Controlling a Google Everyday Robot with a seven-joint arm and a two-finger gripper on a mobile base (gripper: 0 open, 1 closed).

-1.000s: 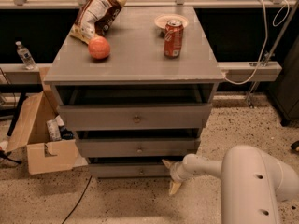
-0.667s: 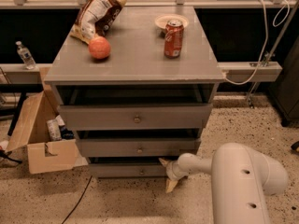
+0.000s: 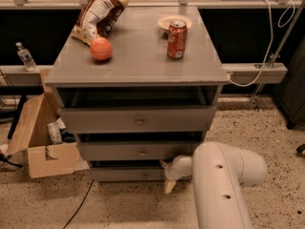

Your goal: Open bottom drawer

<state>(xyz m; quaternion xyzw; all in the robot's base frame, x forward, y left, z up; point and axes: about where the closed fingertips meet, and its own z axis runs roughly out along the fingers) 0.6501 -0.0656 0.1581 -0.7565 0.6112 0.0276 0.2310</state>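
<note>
The bottom drawer [image 3: 125,174] is the lowest and slimmest of three grey fronts in the cabinet. It stands nearly flush, with a dark gap above it. My gripper [image 3: 166,175] is at the right end of that front, low near the floor, reaching in from the right on the white arm [image 3: 224,185]. Its fingers are spread, one fingertip [image 3: 163,163] up by the drawer's top edge and one tan fingertip [image 3: 169,187] below the front. It holds nothing. The drawer's knob is left of the gripper and hard to make out.
The middle drawer [image 3: 138,151] and top drawer [image 3: 138,121] sit above. On the cabinet top are a chip bag [image 3: 97,13], an orange ball [image 3: 101,48], a soda can [image 3: 177,38] and a small plate [image 3: 167,21]. An open cardboard box [image 3: 40,144] stands at the left.
The gripper has moved a little to the left, closer against the right end of the bottom drawer front. The arm's elbow has swung to the left. The drawers have not moved.
</note>
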